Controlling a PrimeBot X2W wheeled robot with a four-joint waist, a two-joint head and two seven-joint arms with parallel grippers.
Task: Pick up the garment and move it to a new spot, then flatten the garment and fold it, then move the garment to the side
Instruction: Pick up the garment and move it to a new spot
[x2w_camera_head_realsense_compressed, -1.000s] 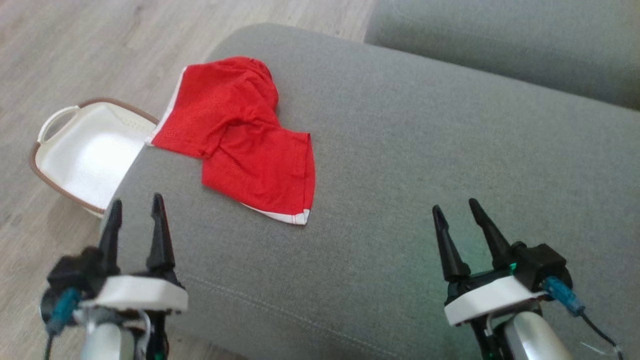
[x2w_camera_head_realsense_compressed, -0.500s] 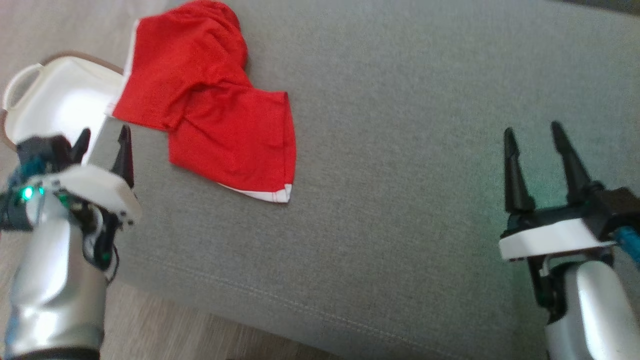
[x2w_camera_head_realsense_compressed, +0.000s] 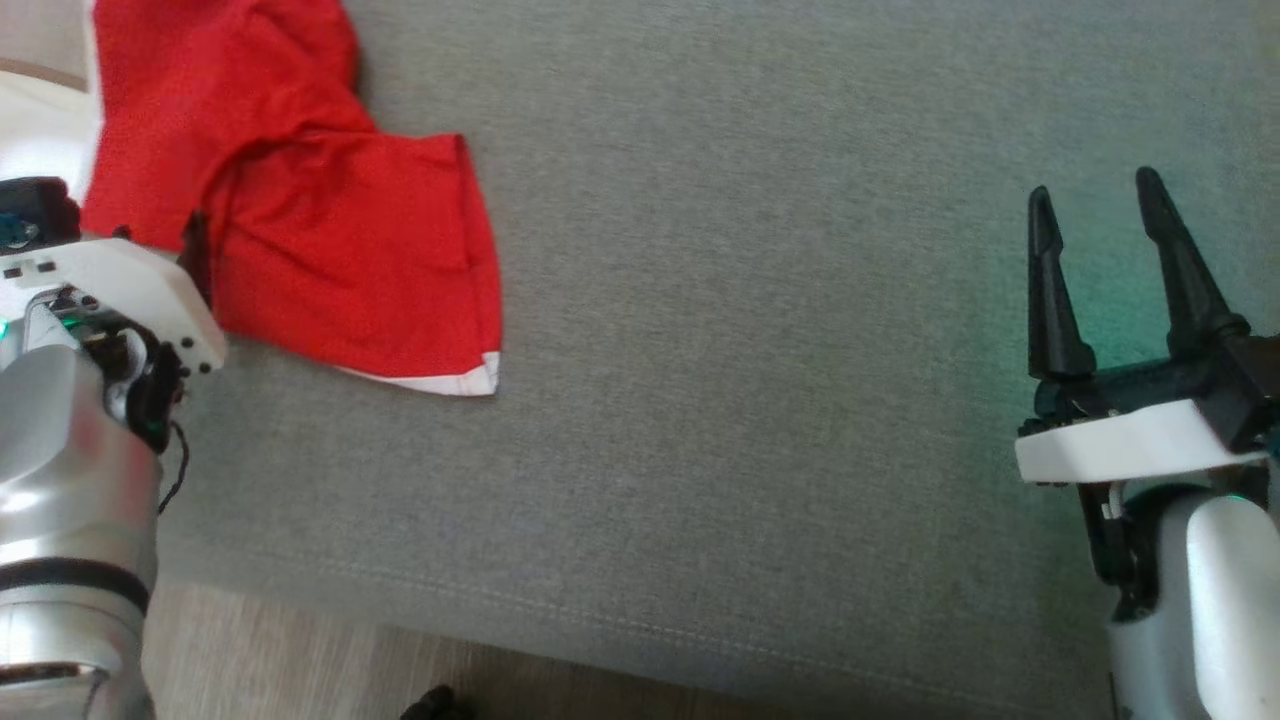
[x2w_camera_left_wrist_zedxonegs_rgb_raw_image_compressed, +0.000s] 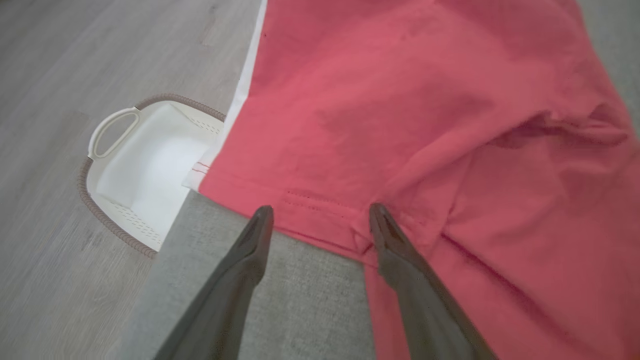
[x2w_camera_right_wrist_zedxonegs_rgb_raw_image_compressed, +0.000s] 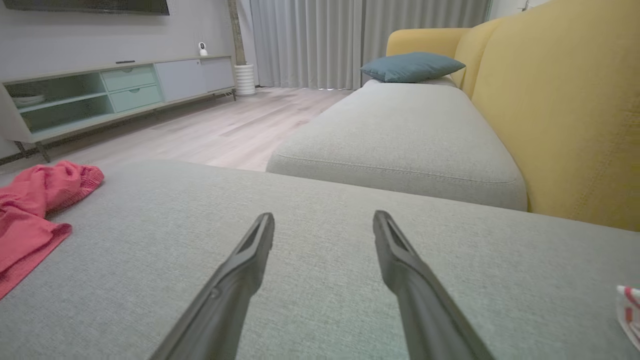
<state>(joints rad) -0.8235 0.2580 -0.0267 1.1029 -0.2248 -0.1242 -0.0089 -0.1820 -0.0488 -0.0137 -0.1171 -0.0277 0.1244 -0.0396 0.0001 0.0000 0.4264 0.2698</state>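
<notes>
Both the left gripper (x2w_camera_left_wrist_zedxonegs_rgb_raw_image_compressed: 321, 210) and the right gripper (x2w_camera_head_realsense_compressed: 1095, 190) stand with fingers apart. Over the last second the left one has closed in on the garment (x2w_camera_head_realsense_compressed: 330, 230), tips at its hem on the sofa cushion (x2w_camera_head_realsense_compressed: 750, 350); the right hangs well apart from it. Grasping should come next.

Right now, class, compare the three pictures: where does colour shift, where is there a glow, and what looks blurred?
Head view: shorts saturated red, a green glow on the sofa by the right tool. Left wrist view: the shorts look washed-out pink, the left tool soft near the lens. Right wrist view: even light, shorts pink, tool blurred low down.
</notes>
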